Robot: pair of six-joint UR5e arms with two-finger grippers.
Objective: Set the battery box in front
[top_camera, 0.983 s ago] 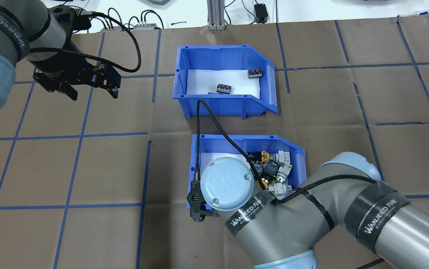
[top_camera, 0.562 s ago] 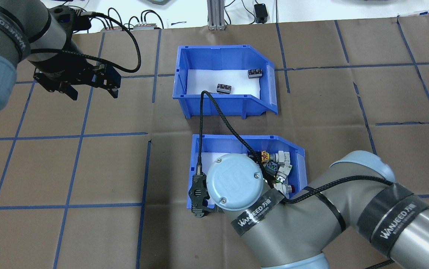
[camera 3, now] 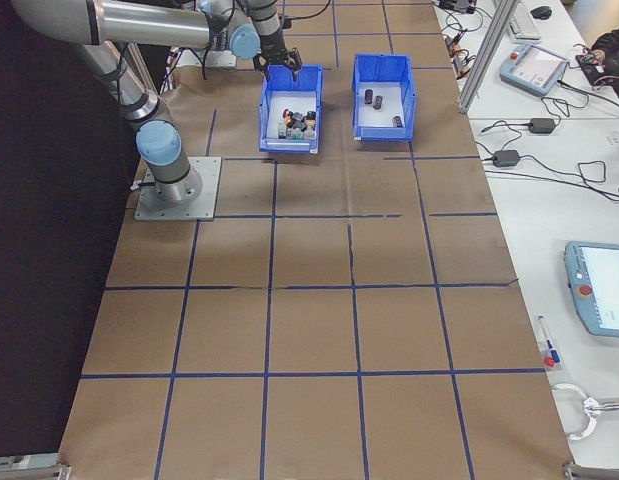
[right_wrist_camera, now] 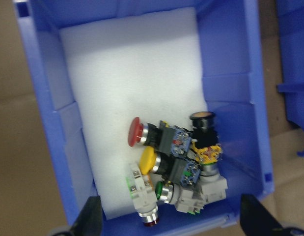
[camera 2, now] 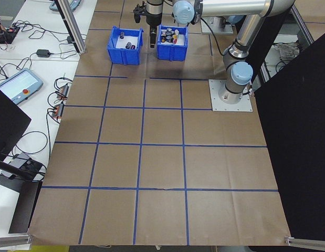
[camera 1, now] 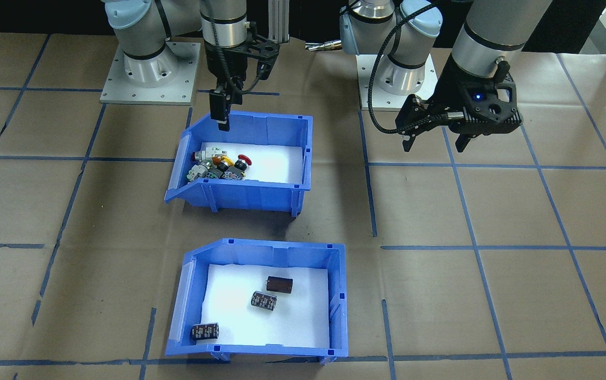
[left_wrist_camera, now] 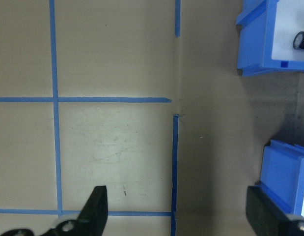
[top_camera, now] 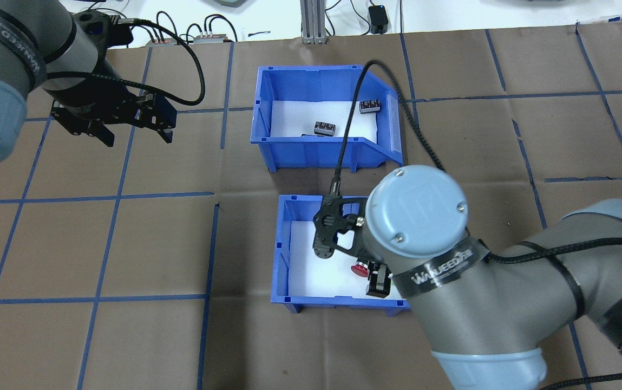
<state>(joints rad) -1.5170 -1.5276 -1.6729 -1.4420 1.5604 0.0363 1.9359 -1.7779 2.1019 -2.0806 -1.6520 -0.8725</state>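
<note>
Two blue bins sat on the paper-covered surface [camera 1: 492, 295]. The battery box [camera 1: 258, 343], holding three dark cells [camera 1: 263, 301] on white foam, lay on the far side of the switch bin [camera 1: 244, 198] from the robot, well apart from both grippers. The right gripper [right_wrist_camera: 166, 219] hung over the inside of the switch bin, fingers spread wide, empty, with the heap of push-button switches [right_wrist_camera: 176, 167] directly beneath it. The left gripper [left_wrist_camera: 183, 216] hovered above bare paper off to the side of both bins, jaws apart, holding nothing.
</note>
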